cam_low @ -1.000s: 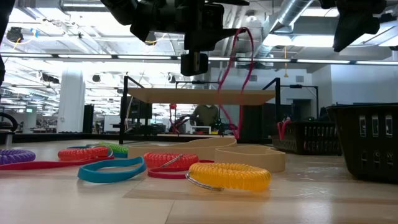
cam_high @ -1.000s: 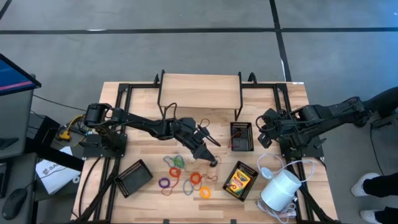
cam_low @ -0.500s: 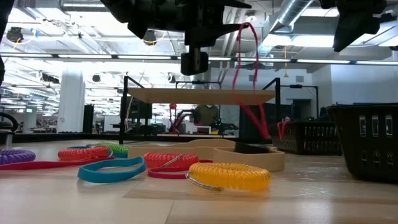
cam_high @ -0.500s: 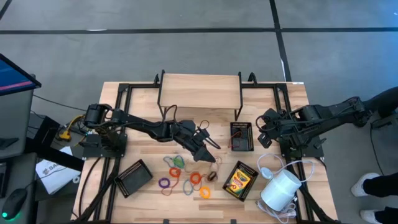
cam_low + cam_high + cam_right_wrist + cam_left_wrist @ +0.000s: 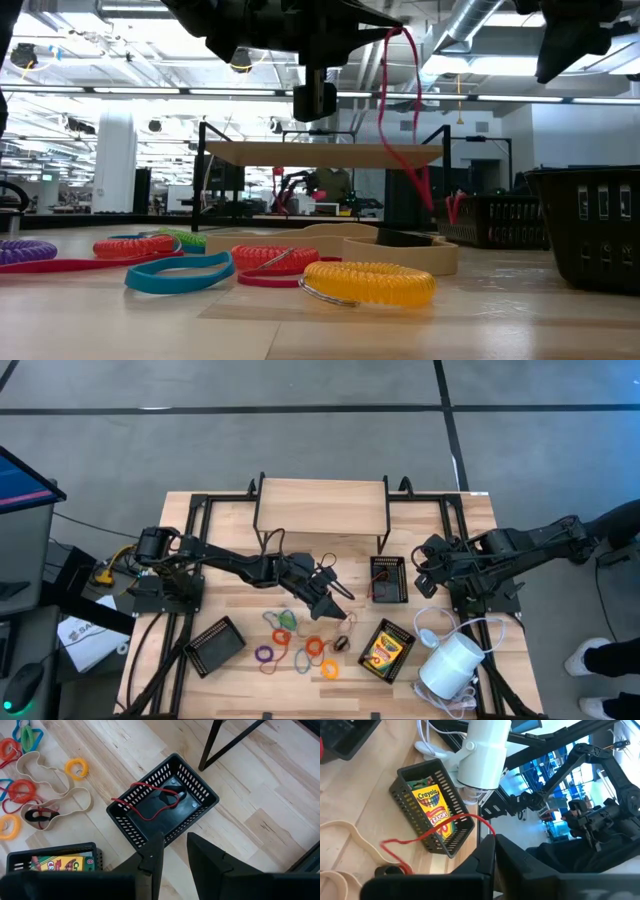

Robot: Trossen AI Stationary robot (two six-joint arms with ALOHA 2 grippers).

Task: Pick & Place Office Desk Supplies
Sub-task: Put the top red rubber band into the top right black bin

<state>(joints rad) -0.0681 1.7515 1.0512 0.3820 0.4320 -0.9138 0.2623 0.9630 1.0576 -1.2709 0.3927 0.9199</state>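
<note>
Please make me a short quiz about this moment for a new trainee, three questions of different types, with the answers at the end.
1. True or false: the left pincer is shut on a hanging red loop, with its upper part raised above the table.
2. What lies inside the black mesh tray below the right pincer? A) a thin red band B) a yellow coil C) a crayon box
3. In the low view, what colour is the coil nearest the camera?

Key: 1 true; 2 A; 3 yellow.
</note>
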